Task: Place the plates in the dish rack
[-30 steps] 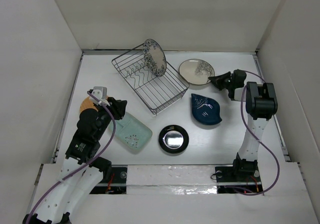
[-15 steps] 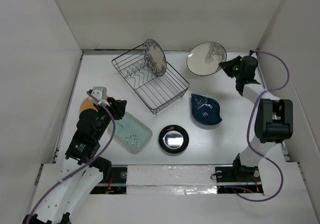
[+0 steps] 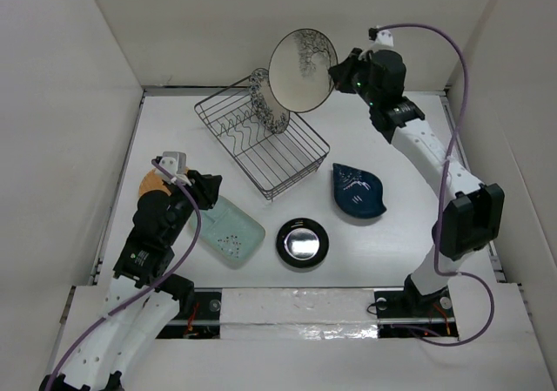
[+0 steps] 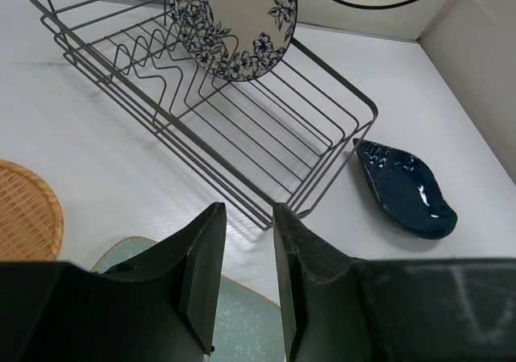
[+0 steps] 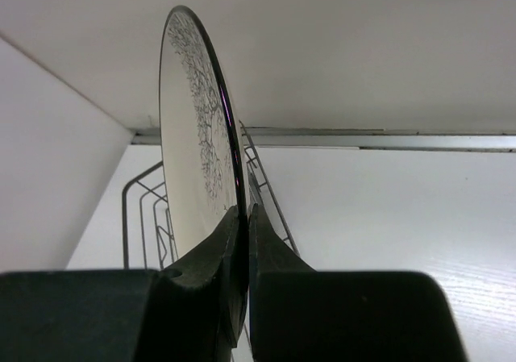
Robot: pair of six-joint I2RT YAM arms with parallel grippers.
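The right jaws were clamped on the rim of the cream tree-patterned plate [image 3: 302, 69], holding it on edge in the air above the far end of the wire dish rack [image 3: 291, 160]. A blue-floral plate [image 3: 268, 100] stood in the rack. The left jaws were narrowly parted and held nothing, well above the speckled mint-green plate [image 3: 231, 232]. The dark blue teardrop dish [image 3: 358, 190] and the glossy black plate [image 3: 302, 241] lay on the bench [image 3: 392, 243].

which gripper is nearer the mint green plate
Left. The left gripper hangs over the far end of the mint-green plate; the right gripper is up past the dish rack, clamped on a cream plate.
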